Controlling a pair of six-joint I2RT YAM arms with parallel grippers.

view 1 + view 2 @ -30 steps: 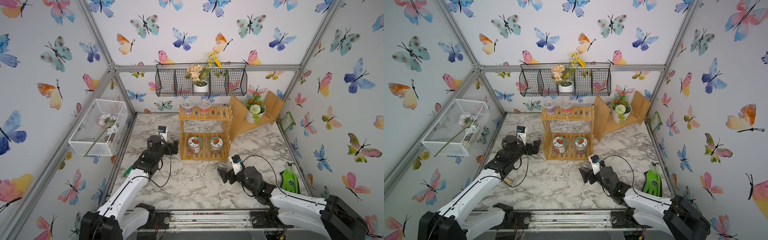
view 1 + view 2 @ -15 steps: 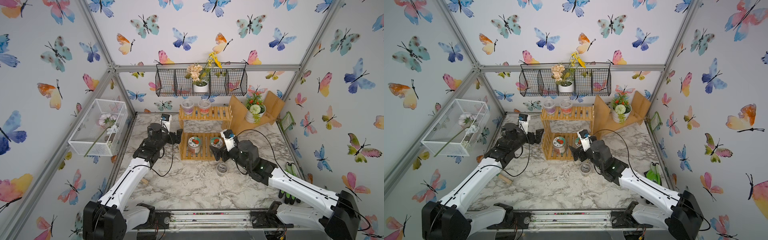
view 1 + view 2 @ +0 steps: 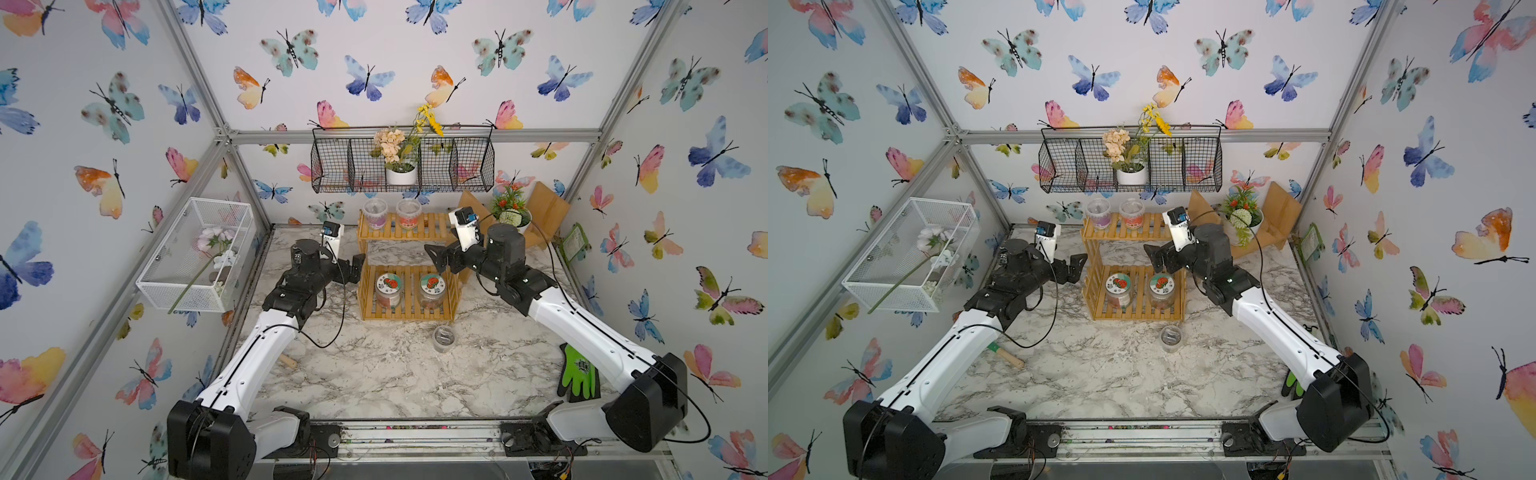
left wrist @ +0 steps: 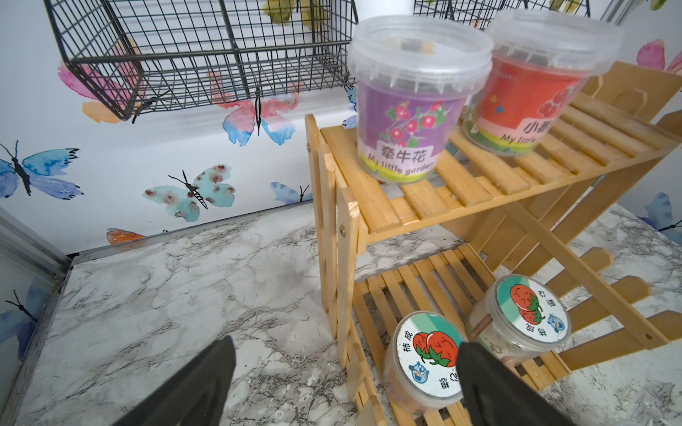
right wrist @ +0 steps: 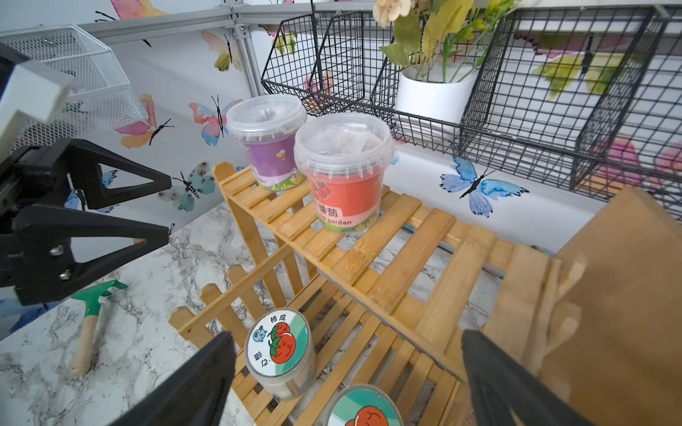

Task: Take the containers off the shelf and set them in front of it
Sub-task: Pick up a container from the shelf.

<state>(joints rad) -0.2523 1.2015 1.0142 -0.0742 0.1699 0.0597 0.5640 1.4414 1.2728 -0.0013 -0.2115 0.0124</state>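
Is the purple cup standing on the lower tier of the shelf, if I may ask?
No, the purple cup stands on the top tier of the shelf, beside the red cup.

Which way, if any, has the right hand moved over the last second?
Yes. The right hand left the clear cup on the table and went back and up to the right end of the shelf, open.
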